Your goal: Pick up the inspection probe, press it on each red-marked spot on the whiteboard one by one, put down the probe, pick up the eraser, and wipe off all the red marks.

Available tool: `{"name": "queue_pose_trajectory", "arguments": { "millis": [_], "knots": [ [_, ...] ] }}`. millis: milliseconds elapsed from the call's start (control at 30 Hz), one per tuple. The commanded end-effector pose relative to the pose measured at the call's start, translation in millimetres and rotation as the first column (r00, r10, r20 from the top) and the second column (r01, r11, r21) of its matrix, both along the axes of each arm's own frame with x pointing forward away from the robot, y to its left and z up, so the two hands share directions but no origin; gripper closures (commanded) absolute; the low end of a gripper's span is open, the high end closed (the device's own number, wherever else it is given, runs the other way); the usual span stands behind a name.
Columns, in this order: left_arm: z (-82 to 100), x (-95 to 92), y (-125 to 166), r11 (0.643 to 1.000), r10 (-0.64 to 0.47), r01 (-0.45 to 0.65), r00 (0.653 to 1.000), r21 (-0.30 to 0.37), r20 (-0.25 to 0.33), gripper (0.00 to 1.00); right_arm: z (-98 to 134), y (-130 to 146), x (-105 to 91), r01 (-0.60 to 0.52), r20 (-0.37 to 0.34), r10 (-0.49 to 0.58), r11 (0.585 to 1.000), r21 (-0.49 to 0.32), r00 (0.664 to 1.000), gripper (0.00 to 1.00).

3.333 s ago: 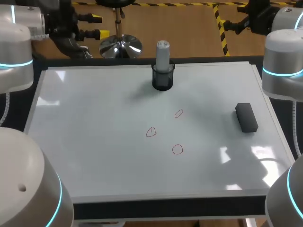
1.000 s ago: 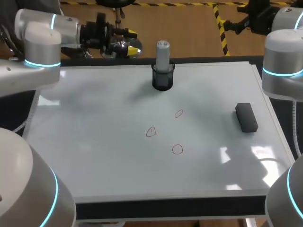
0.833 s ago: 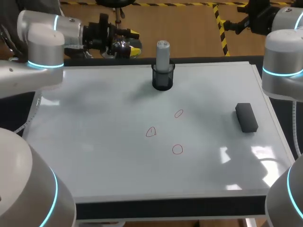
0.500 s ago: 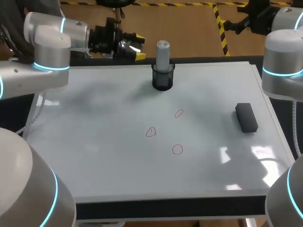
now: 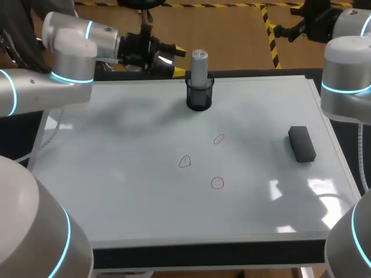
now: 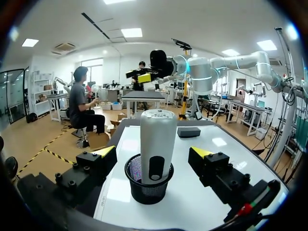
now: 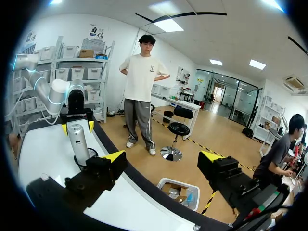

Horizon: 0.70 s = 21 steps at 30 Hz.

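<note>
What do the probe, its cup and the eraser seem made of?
The probe looks like smooth matte pale-grey plastic, with a dark oval inset. The cup is black mesh, probably metal wire; its weave shows in the left wrist view. The eraser is a dark, dull block, perhaps felt or foam; too small to tell.

Pale grey arms (image 5: 69,43), cyan light rings (image 5: 65,77), black yellow-tipped end effectors (image 5: 177,62)
</note>
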<state>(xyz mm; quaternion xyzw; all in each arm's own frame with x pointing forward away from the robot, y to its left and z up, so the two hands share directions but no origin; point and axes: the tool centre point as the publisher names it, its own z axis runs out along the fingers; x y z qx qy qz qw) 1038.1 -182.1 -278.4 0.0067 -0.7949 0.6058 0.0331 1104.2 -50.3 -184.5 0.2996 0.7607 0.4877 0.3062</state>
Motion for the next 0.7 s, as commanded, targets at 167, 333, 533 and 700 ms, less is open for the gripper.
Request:
{"name": "queue_pose_trajectory", "arguments": {
  "millis": [167,333,533,700],
  "knots": [
    [-19.5,13.4,-14,0.999,-0.041,0.041,0.999,-0.005,-0.017,0.0,0,0,0.0,0.0,0.0,0.0,1.0,0.0,1.0,0.0],
    [-24.3,14.3,-19,0.999,-0.05,0.049,0.998,-0.01,-0.027,0.0,0,0,0.0,0.0,0.0,0.0,1.0,0.0,1.0,0.0],
    [-28.5,13.5,-26,0.998,-0.067,0.067,0.997,-0.013,-0.035,0.0,0,0,0.0,0.0,0.0,0.0,1.0,0.0,1.0,0.0],
    [-29.9,11.9,-32,0.996,-0.083,0.082,0.996,-0.02,-0.038,0.0,0,0,0.0,0.0,0.0,0.0,1.0,0.0,1.0,0.0]
  ]
}}
